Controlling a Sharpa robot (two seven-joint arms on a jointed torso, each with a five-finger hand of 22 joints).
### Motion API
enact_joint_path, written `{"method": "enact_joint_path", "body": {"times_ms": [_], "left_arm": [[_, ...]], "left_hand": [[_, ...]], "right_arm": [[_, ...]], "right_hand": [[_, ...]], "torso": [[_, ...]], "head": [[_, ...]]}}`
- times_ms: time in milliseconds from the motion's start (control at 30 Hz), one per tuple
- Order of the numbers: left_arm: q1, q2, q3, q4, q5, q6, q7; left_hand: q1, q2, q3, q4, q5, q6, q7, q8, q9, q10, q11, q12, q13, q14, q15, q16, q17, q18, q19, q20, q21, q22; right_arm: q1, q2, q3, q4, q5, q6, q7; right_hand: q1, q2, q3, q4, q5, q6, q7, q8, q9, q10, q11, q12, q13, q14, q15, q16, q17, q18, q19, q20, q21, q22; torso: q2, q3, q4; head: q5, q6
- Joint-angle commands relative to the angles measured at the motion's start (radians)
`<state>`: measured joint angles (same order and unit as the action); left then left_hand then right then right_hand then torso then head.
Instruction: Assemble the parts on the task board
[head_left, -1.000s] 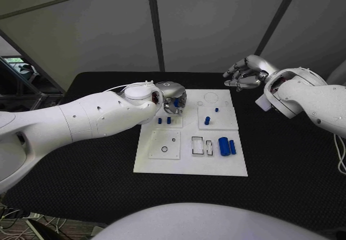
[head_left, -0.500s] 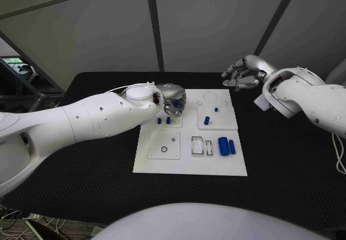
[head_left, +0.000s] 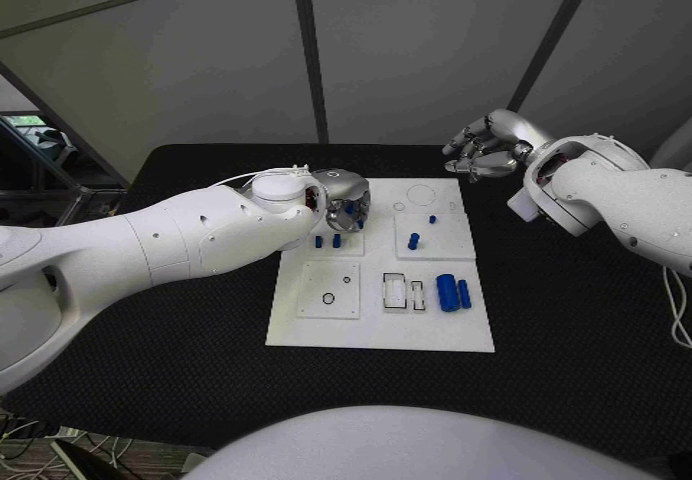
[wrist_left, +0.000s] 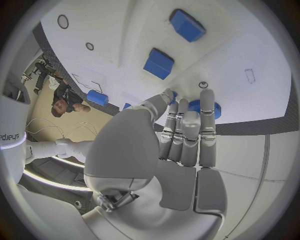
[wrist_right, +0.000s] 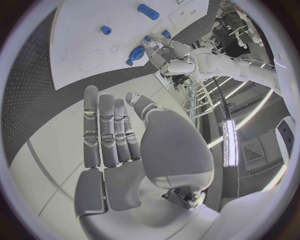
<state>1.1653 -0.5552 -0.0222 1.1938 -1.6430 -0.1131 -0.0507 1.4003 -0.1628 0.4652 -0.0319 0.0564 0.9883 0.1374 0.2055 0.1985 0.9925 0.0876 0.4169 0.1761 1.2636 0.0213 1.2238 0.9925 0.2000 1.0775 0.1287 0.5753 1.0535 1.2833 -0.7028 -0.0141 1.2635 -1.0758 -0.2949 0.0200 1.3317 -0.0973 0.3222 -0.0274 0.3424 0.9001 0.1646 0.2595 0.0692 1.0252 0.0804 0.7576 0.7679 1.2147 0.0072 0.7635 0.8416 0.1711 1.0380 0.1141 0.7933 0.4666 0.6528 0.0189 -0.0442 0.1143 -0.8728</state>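
The left hand (head_left: 343, 199) hovers over the far left part of the white board (head_left: 378, 325) on the black desk (head_left: 173, 330), pinching a small blue part (wrist_left: 205, 107); the right hand (head_left: 490, 145), fingers loosely curled and empty, hangs beyond the board's far right corner

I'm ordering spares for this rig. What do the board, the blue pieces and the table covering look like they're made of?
Task board: seems rigid white plastic, smooth matt face with clean cut-outs.
Blue parts, such as the large cylinder: likely moulded or printed plastic, uniform colour, dull sheen.
Table covering: looks like black woven or foam matting, with a fine dotted texture. None can be confirmed by sight.
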Motion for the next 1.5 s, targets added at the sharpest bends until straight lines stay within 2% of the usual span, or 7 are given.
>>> {"method": "enact_joint_path", "body": {"times_ms": [33,667,1033,1200,1500], "left_arm": [[0.000,0.001,0.000,-0.001,-0.004,0.015,0.014],[-0.004,0.006,0.000,-0.010,0.013,0.017,0.025],[-0.004,0.006,0.000,-0.015,0.023,-0.005,0.033],[-0.004,0.001,0.000,-0.009,0.040,-0.037,0.042],[-0.004,-0.026,0.003,0.024,0.060,-0.061,0.041]], "left_hand": [[0.005,0.004,0.008,-0.004,-0.001,0.005,0.003,-0.010,-0.003,0.011,0.002,-0.010,-0.002,0.010,-0.001,0.007,0.002,-0.020,0.003,-0.005,0.005,0.007],[-0.007,0.012,0.024,-0.011,-0.002,0.023,0.005,-0.030,-0.010,0.042,0.000,-0.038,-0.012,0.026,-0.003,0.031,0.014,-0.024,0.009,-0.006,0.042,0.047],[0.007,0.046,0.038,-0.030,-0.002,0.085,-0.005,-0.032,-0.008,0.111,-0.017,-0.064,-0.010,0.078,-0.019,0.075,0.069,-0.036,0.057,-0.019,0.135,0.115],[0.014,0.051,0.039,-0.042,-0.002,0.097,-0.005,-0.038,-0.009,0.126,-0.020,-0.078,-0.008,0.100,-0.022,0.094,0.097,-0.043,0.083,-0.023,0.179,0.142],[0.015,0.051,0.040,-0.046,-0.001,0.097,-0.002,-0.044,-0.010,0.127,-0.017,-0.088,-0.008,0.103,-0.022,0.096,0.099,-0.045,0.091,-0.025,0.193,0.152]], "right_arm": [[0.002,0.000,0.001,0.002,0.003,-0.006,0.004],[0.002,0.000,0.001,0.003,0.002,-0.005,0.003],[0.002,-0.001,0.001,0.004,0.002,-0.005,0.003],[0.002,-0.001,0.001,0.005,0.002,-0.005,0.003],[0.002,-0.003,0.001,0.005,0.002,-0.005,0.003]], "right_hand": [[0.001,-0.011,0.006,-0.002,0.006,0.000,0.004,0.006,0.000,-0.004,0.000,-0.003,-0.002,-0.005,0.001,-0.005,-0.001,0.012,-0.005,-0.001,-0.006,-0.001],[0.000,-0.011,0.007,-0.001,0.006,0.004,0.003,0.010,0.002,-0.004,-0.001,-0.002,-0.005,-0.003,0.001,-0.002,0.000,0.013,-0.004,-0.001,-0.008,-0.002],[0.000,-0.011,0.008,-0.001,0.006,0.007,0.003,0.012,0.002,-0.003,-0.002,-0.001,-0.006,-0.002,0.001,0.000,0.001,0.013,-0.003,-0.001,-0.009,-0.003],[0.000,-0.011,0.008,-0.001,0.006,0.007,0.003,0.012,0.002,-0.003,-0.002,-0.001,-0.006,-0.002,0.001,0.000,0.001,0.013,-0.003,-0.001,-0.009,-0.003],[0.000,-0.011,0.008,-0.001,0.006,0.007,0.003,0.012,0.002,-0.003,-0.002,-0.001,-0.006,-0.002,0.001,0.000,0.001,0.013,-0.003,-0.001,-0.009,-0.003]], "torso": [[0.000,-0.0001,-0.0003],[0.000,-0.0001,-0.0012],[0.000,-0.0003,-0.0006],[0.000,-0.0006,0.0007],[-0.002,-0.0002,0.0011]], "head": [[0.000,0.000],[0.001,0.000],[0.001,0.000],[0.001,0.000],[0.002,0.000]]}}
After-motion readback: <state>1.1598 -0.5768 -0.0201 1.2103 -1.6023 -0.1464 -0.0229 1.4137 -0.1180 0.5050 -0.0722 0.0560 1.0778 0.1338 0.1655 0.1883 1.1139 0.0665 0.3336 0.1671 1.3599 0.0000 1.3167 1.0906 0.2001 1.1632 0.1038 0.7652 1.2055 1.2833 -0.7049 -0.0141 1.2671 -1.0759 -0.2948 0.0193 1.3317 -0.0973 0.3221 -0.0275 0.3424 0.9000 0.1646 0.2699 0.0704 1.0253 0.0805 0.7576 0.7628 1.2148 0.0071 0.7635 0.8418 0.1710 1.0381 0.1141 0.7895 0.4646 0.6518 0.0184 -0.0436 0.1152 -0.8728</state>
